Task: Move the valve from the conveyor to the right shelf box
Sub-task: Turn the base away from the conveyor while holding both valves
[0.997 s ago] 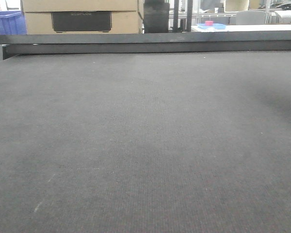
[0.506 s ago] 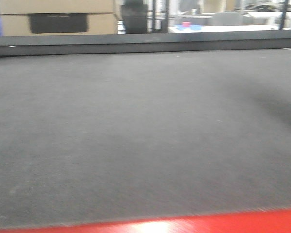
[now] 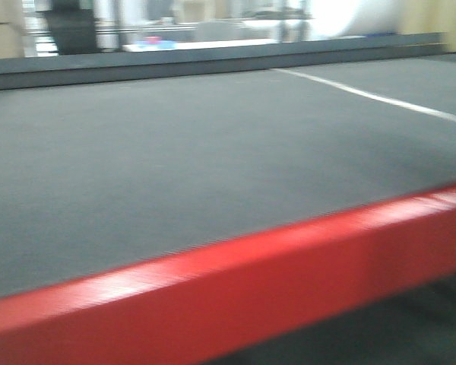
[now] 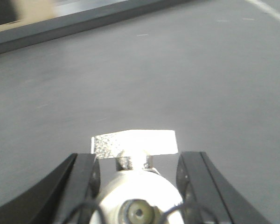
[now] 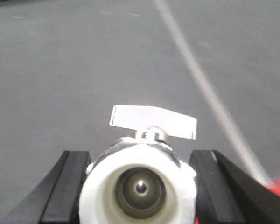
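Looming larger, red beam (image 3: pixel 213 296) edging conveyor (image 3: pixel 175 152)

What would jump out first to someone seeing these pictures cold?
A bright red bar slants across the bottom of the front view, edging the wide dark grey conveyor. In the wrist views, the left gripper clasps a silvery-handled valve over the belt, and the right gripper a second valve.

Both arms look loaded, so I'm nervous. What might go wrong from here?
1. The left jaws hold a silvery flat-handled metal valve by its round end only, and the right jaws a second valve likewise; a jolt may twist either loose.
2. The front view is motion-smeared, with a red beam edging the dark grey conveyor belt in the foreground; a low arm might clip it.
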You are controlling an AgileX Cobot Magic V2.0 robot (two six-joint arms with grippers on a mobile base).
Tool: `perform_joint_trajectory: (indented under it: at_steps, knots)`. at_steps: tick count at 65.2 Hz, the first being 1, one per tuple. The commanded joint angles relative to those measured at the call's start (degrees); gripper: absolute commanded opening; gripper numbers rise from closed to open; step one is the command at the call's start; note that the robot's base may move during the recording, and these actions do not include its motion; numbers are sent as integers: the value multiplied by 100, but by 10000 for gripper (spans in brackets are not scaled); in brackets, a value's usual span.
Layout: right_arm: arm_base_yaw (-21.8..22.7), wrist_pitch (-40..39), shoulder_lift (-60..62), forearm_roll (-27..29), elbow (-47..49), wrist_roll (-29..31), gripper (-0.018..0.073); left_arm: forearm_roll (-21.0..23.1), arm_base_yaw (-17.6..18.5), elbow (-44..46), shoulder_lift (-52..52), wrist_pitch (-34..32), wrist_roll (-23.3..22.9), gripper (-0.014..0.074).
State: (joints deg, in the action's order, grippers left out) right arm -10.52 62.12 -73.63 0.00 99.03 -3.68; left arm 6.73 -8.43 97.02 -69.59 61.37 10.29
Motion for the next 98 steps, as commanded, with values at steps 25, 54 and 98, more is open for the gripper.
perform_joint_trajectory:
  at_steps: [25, 54, 98]
  knots:
    - [1, -384, 71, -104, 95, 34, -162, 71, 37, 88, 57, -259, -41, -111]
    - [1, -384, 71, -104, 95, 34, -162, 71, 37, 88, 57, -259, -41, -111]
    - [1, -384, 71, -104, 95, 34, -162, 71, 37, 88, 57, -259, -41, -111]
